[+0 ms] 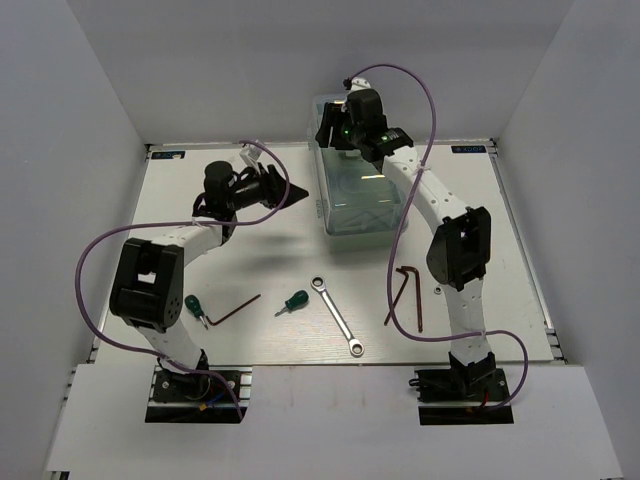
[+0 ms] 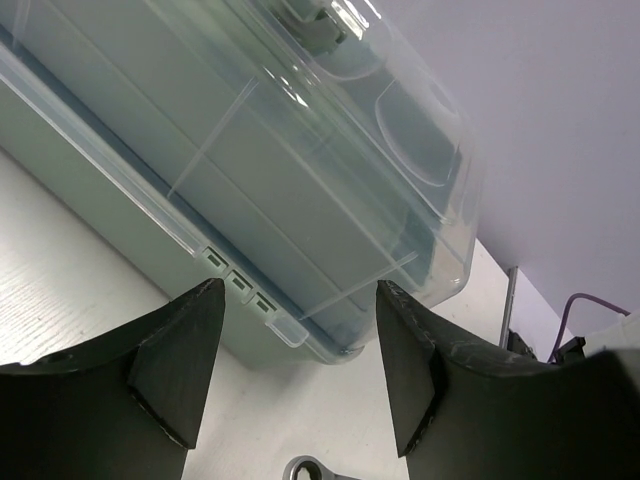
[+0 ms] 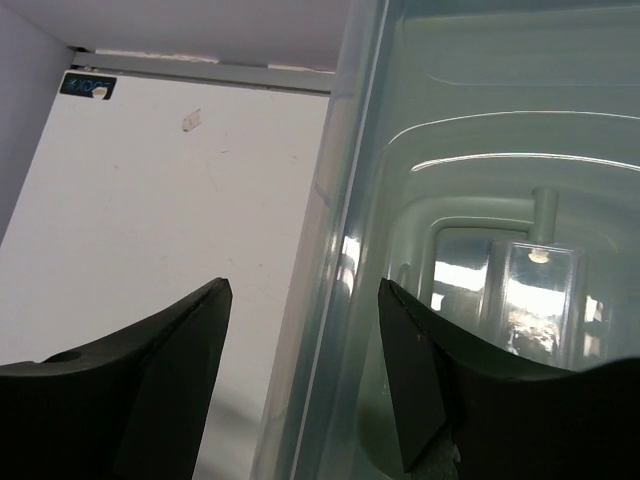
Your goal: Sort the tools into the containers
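**Tools: Handling and Grasp Points**

The silver wrench (image 1: 337, 316), green-handled screwdrivers (image 1: 294, 300) and hex keys (image 1: 235, 309) lie loose on the table (image 1: 500, 250). They are probably rigid, light and slippery; grasp mid-shaft. Beyond, the left gripper (image 2: 300, 340) and right gripper (image 3: 305, 340), fingers apart and empty, are at the closed toolbox (image 1: 355, 190).

Bright, even overhead light. Soft shadows fall under both arms on the table (image 1: 520, 200). Glare streaks cross the toolbox lid (image 3: 480, 160). Overhead view sharp, wrist views softer up close.
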Tool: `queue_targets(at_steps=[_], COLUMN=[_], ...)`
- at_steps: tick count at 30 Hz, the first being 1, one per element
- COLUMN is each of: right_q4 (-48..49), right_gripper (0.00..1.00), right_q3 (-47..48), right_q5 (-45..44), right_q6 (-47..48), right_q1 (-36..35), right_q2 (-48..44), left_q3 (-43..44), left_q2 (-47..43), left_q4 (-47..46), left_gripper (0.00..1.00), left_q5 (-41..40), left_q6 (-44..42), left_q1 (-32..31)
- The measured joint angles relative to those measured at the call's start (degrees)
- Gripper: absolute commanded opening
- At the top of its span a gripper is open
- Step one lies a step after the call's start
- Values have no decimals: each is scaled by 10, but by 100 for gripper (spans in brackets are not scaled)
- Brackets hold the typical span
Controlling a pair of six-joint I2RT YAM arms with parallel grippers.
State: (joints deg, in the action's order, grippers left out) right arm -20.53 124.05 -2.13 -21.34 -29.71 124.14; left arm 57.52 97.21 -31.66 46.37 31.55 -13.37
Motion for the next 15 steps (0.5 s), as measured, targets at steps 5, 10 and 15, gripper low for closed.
queue_targets(at_steps=[5,10,15], right_q4=[-2,-7,-8], right_gripper=[67,67,67], right_q3=[1,11,15], right_q5=[-32,-53,-64], right_q6=[10,26,32], right_q1=[-3,-3,-3], right_q2=[0,0,0], left_q3=[0,5,14], left_q2=[8,19,21], left_q4=[-5,-5,-6], left_gripper=[73,73,73], left_q5=[6,8,12], left_q6=[0,0,3], left_q1=[0,-2,-4])
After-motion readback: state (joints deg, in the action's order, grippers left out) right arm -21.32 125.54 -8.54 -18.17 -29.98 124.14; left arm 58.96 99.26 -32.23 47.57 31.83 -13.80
